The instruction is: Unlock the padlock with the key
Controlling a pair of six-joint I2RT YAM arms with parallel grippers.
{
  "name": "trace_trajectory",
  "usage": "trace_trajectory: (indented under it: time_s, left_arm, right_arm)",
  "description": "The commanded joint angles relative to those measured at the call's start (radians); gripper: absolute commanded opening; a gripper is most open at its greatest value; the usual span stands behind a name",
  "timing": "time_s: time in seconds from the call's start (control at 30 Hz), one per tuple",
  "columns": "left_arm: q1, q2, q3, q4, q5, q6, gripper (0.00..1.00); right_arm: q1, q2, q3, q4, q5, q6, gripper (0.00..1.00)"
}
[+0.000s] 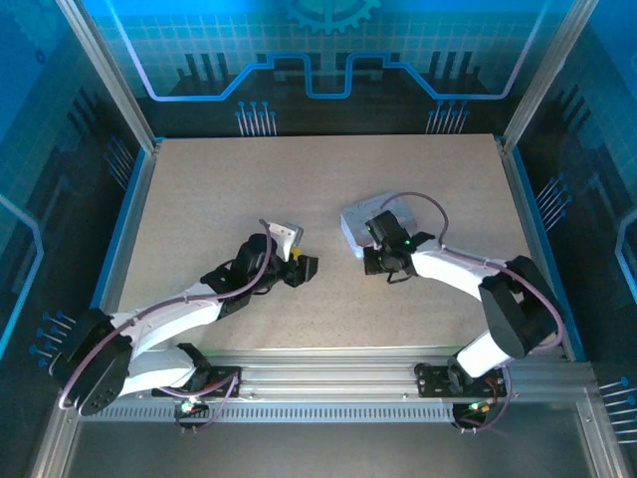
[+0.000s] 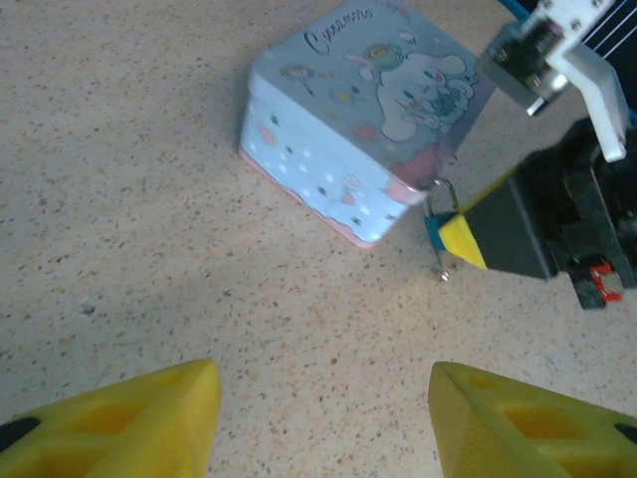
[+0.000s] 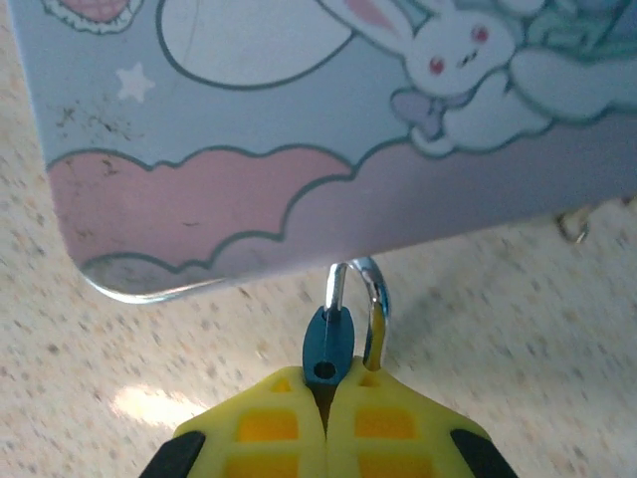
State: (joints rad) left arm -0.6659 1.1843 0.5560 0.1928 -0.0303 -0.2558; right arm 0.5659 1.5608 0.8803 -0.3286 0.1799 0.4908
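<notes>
Your right gripper [image 3: 328, 390] is pinched tight on the padlock [image 3: 327, 347], bottom centre of frame, shackle poking up to the tin [image 3: 299, 149] edge. Left gripper [image 2: 323, 398] is half-spread and empty.

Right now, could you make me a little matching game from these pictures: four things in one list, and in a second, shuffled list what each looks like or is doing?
Things:
1. left jaws
2. right jaws
3. padlock
4. tin

Descriptions:
A. pale blue, printed with a cartoon rabbit
B. yellow-tipped, standing apart with nothing between them
C. small blue body with a silver shackle
D. closed together, pinching the padlock

Pairs: 1-B, 2-D, 3-C, 4-A
</notes>
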Motion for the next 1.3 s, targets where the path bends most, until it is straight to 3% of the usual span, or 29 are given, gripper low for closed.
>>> trace_trajectory:
  time_s: [0.0, 0.27, 0.63, 0.83, 1.03, 1.27]
  left_arm:
    - [-0.003, -0.031, -0.022, -0.039, -0.035, 0.002, 0.58]
    - [0.002, -0.079, -0.048, -0.08, -0.063, 0.004, 0.59]
    - [0.05, -0.181, -0.08, -0.186, -0.085, -0.027, 0.62]
    - [0.11, -0.221, -0.11, -0.207, -0.063, -0.068, 0.64]
    - [0.128, -0.221, -0.113, -0.233, -0.049, -0.08, 0.65]
    - [0.135, -0.222, -0.126, -0.241, -0.042, -0.083, 0.66]
  right_arm:
    - [0.014, 0.073, 0.091, 0.044, 0.015, -0.037, 0.0]
    - [0.018, 0.224, 0.27, 0.019, -0.002, -0.066, 0.0]
    - [0.149, 0.085, 0.246, -0.055, -0.023, -0.053, 0.0]
    - [0.222, 0.057, 0.209, 0.002, -0.184, 0.021, 0.0]
    - [0.23, 0.193, 0.23, 0.083, -0.366, 0.069, 0.0]
    - [0.192, 0.287, 0.261, 0.02, -0.288, 0.106, 0.02]
